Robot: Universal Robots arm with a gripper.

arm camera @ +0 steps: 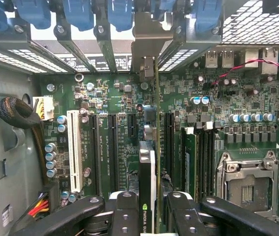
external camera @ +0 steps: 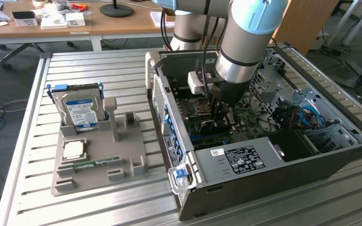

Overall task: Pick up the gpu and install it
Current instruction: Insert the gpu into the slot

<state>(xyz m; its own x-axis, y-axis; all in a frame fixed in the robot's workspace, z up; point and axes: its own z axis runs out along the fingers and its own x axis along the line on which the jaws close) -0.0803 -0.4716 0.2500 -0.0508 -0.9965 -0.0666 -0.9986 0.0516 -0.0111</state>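
We have the gripper (arm camera: pixel 151 209) clamped on the gpu (arm camera: pixel 147 167), which sits edge-on between its fingers inside the computer case (external camera: pixel 282 160). The pick-up looks done; below the gripper lies the motherboard (arm camera: pixel 218 98), and seating appears unfinished

The gpu (arm camera: pixel 147 187) shows a green board edge, black cooler and silver bracket; the claw (arm camera: pixel 151 209) is black. Motherboard (arm camera: pixel 124 98) green, one slot (arm camera: pixel 74 147) white, case clips (arm camera: pixel 80 12) blue. The hard drive (external camera: pixel 80 112) label is blue-and-white.
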